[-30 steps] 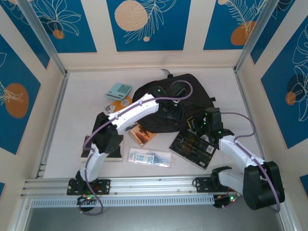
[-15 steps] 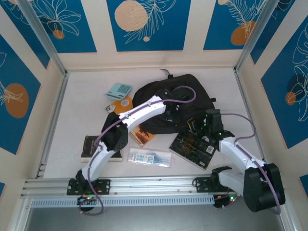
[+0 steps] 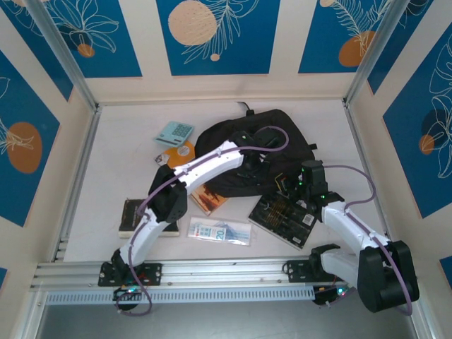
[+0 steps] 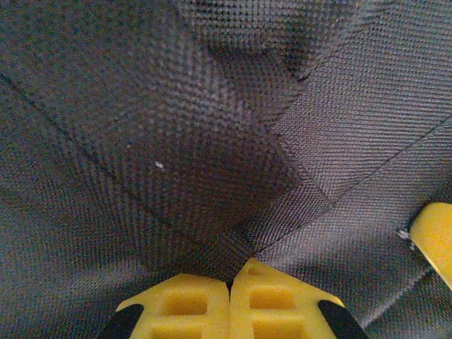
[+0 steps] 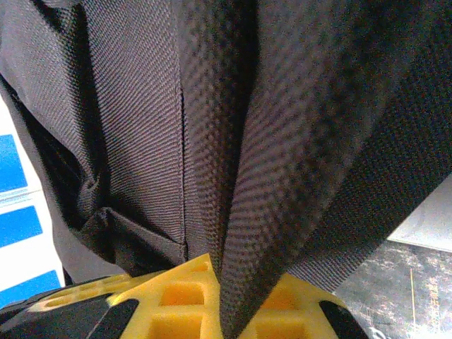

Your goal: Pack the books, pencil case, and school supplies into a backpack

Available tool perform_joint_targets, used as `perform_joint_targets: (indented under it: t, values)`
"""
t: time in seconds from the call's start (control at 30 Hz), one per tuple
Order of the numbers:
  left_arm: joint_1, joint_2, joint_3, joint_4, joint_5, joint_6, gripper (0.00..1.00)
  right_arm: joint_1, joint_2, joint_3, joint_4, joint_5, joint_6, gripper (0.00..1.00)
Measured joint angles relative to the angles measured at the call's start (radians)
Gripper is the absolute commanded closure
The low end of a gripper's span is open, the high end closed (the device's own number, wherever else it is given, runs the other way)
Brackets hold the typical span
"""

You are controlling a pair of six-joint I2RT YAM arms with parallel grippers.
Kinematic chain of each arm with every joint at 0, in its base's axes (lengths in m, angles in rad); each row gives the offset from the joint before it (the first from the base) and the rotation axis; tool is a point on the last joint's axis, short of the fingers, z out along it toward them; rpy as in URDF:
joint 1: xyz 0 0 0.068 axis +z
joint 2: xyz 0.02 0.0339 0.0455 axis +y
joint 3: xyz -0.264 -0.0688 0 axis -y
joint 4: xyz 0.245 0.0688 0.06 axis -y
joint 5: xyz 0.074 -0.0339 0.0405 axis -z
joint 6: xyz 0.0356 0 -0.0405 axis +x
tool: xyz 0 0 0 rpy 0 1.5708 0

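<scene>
We hold the backpack (image 3: 282, 131); nothing packed yet.
We pinch its fabric with left gripper (image 4: 229, 282) and right gripper (image 5: 229, 300); books (image 3: 286, 220), pencil case (image 3: 219, 231) lie outside.

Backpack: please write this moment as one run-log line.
left gripper: shut on backpack fabric | right gripper: shut on backpack fold | pencil case: on table, not packed

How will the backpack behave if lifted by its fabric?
Probably floppy: the backpack lies slumped, and its woven cloth folds into a ridge pinched in the right tool. Likely to sag and stretch rather than rise whole. The coarse weave should grip fairly well.
</scene>
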Motion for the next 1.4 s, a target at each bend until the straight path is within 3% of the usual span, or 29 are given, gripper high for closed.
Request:
perform_joint_targets:
  t: [0.4, 0.97, 1.4]
  values:
    - [0.029, -0.199, -0.196, 0.152, 0.068, -0.040, 1.00, 0.010, -0.081, -0.007, 0.010, 0.004, -0.007, 1.00]
    - [0.037, -0.224, -0.285, 0.225, 0.132, -0.082, 1.00, 0.013, -0.088, -0.027, 0.006, 0.018, -0.007, 0.97]
    - [0.038, -0.251, -0.357, 0.296, 0.153, -0.129, 0.90, 0.019, -0.087, -0.027, -0.005, 0.034, -0.007, 0.99]
